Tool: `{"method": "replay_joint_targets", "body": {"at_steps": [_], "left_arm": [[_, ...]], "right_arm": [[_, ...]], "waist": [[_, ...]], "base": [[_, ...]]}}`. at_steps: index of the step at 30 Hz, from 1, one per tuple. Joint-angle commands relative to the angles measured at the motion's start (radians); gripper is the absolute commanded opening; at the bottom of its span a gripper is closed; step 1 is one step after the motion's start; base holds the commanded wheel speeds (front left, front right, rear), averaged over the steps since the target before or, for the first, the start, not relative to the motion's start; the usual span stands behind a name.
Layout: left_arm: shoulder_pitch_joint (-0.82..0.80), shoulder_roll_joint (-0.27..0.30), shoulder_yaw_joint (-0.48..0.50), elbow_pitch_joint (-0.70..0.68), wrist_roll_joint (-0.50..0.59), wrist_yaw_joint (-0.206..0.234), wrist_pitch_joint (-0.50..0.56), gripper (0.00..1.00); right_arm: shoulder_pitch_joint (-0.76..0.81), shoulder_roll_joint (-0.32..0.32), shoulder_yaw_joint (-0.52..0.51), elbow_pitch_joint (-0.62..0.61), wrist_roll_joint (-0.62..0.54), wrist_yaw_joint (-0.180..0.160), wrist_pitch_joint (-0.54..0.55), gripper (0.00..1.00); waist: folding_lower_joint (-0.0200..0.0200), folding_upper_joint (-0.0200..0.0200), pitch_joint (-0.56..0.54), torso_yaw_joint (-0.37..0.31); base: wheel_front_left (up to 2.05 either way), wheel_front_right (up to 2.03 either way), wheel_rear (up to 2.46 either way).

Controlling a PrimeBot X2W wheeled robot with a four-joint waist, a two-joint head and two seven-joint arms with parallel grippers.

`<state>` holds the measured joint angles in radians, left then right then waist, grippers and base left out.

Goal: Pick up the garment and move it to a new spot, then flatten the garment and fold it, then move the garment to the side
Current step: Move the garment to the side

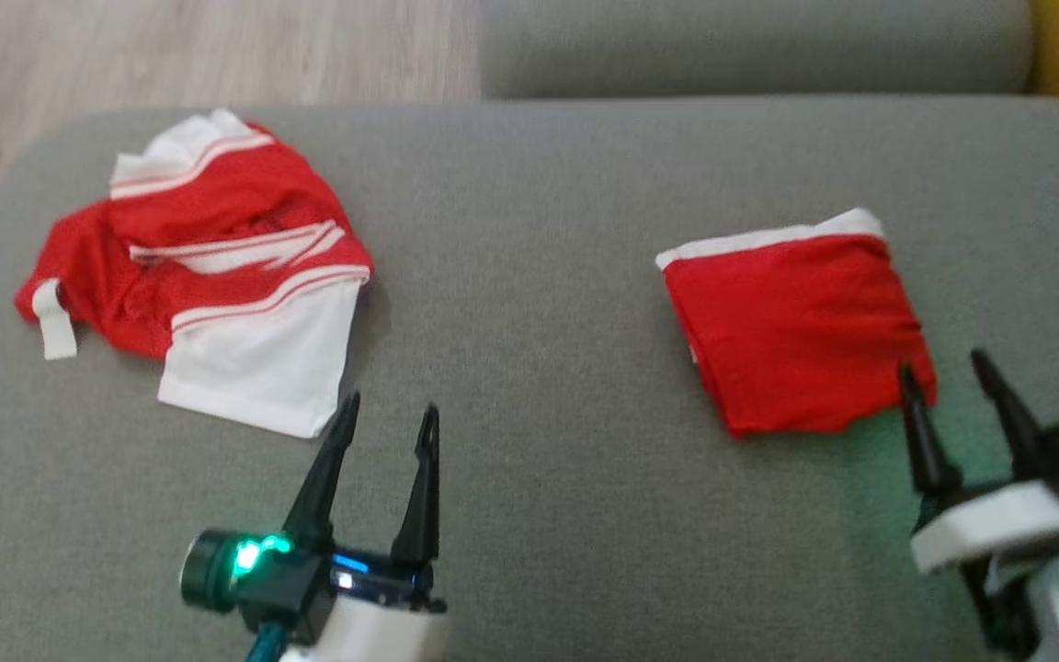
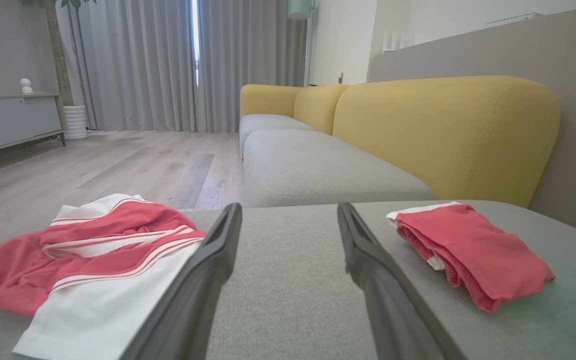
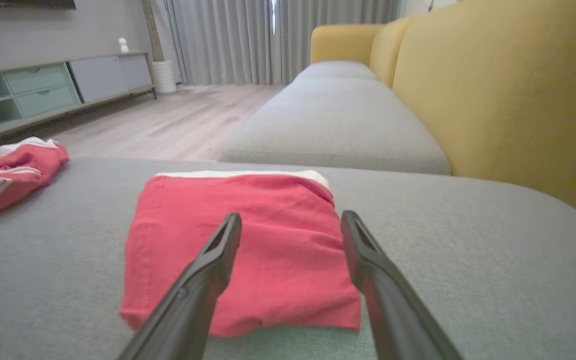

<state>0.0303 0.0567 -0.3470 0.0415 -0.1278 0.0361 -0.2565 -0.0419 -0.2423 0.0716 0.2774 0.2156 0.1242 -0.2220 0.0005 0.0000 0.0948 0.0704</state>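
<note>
Head view, left to right: the crumpled garment (image 1: 208, 276), red with white striped panels, lies on the left of the grey seat (image 1: 539, 276). 1 white corner is just beside my left gripper (image 1: 392, 405). That gripper is released, fingers spread, nothing between them, aimed at bare seat. The folded garment (image 1: 796, 331), red with a white far edge, lies flat on the right, well apart from the crumpled garment. My right gripper (image 1: 941, 361) sits at its near right corner, also spread and empty; whether it touches the cloth I cannot tell. Head view gives the fold's top face; left wrist view adds its layered side edge, plus the yellow backrest (image 2: 448, 130) and curtains (image 2: 143, 65). Right wrist view adds a cabinet (image 3: 43, 85).
</note>
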Motion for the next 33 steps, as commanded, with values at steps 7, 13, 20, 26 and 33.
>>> {"method": "replay_joint_targets", "body": {"at_steps": [7,13,20,26,33], "left_arm": [[-0.104,-0.006,-0.01,-0.034,-0.01,0.026,-0.005,1.0],[-0.139,-0.006,-0.039,-0.032,-0.014,0.041,-0.005,1.0],[-0.163,-0.006,-0.057,-0.026,-0.012,0.049,-0.005,1.0],[-0.18,-0.006,-0.057,-0.025,-0.012,0.056,-0.005,1.0],[-0.197,-0.006,-0.051,-0.028,-0.009,0.038,-0.005,1.0]], "right_arm": [[-0.191,-0.102,0.017,0.102,0.109,0.007,0.128,1.0],[-0.293,-0.162,0.046,0.225,0.142,0.007,0.195,1.0],[-0.374,-0.171,0.14,0.358,0.196,0.007,0.26,0.69],[-0.44,-0.186,0.196,0.41,0.26,0.007,0.231,0.0],[-0.523,-0.28,0.172,0.465,0.224,0.007,0.186,0.0]], "waist": [[-0.0005,0.0,0.1,0.033],[-0.0005,0.0,0.137,0.052],[-0.0005,0.0,0.175,0.057],[-0.0005,0.0,0.199,0.032],[-0.0005,0.0,0.25,-0.041]], "base": [[0.0,0.0,0.0],[0.0,0.0,0.0],[0.0,0.0,0.0],[0.0,0.0,0.0],[0.0,0.0,0.0]]}}
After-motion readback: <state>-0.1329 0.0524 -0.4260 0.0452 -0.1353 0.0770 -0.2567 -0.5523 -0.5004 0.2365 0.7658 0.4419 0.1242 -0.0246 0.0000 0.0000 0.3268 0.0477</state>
